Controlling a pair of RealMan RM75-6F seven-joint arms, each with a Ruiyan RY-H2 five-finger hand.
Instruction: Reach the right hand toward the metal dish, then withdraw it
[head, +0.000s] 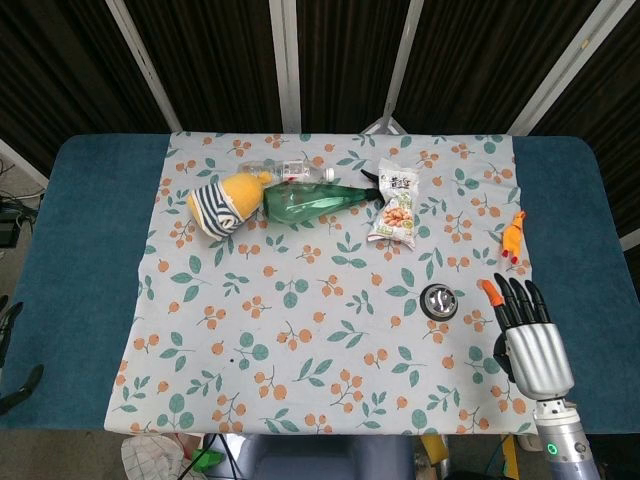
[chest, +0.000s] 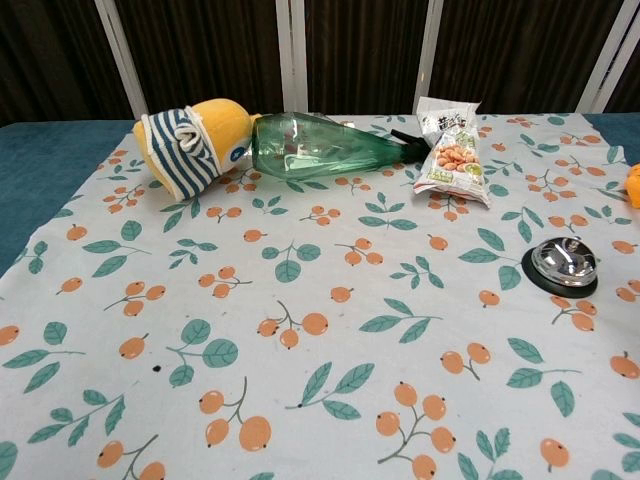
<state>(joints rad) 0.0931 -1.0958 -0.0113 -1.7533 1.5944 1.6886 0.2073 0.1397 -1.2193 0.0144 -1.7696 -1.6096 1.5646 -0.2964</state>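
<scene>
A small round metal dish (head: 439, 301) with a dark base sits on the floral cloth, right of centre; in the chest view the metal dish (chest: 564, 266) lies uncovered at the right. My right hand (head: 527, 333) hovers to the right of the dish and nearer the table's front edge, apart from it. Its fingers are extended and spread, holding nothing. The chest view does not show this hand. My left hand appears only at the far left edge of the head view.
At the back lie a yellow striped plush toy (head: 224, 203), a green bottle (head: 315, 201), a clear bottle (head: 290, 171) and a snack bag (head: 395, 207). An orange toy (head: 513, 236) lies by the cloth's right edge. The floral cloth (head: 300, 330) covers a blue table.
</scene>
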